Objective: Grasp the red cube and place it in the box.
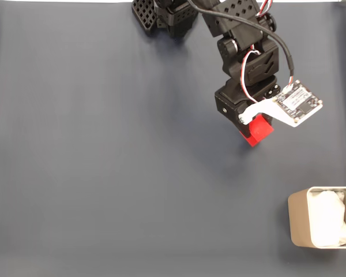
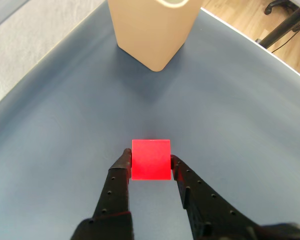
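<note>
The red cube (image 2: 150, 159) sits between your gripper (image 2: 150, 162) fingertips in the wrist view, both fingers pressed against its side faces, so you have it clamped; whether it rests on the dark surface (image 1: 104, 173) or is just clear of it cannot be told. The box (image 2: 152, 30) lies straight ahead of the gripper, well apart from the cube. In the fixed view the box (image 1: 297, 222) sits at the lower right corner, partly cut by the frame edge, with bare surface between, so the path looks unobstructed.
</note>
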Robot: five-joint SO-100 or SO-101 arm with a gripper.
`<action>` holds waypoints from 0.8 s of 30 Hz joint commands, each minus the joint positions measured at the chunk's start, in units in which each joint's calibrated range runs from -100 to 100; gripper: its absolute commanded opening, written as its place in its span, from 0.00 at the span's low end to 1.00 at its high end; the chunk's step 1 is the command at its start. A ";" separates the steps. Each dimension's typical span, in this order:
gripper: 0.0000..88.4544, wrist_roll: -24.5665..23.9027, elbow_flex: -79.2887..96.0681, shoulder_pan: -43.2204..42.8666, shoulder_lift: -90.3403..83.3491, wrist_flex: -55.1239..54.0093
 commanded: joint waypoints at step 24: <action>0.02 -0.49 -33.81 1.86 3.55 10.22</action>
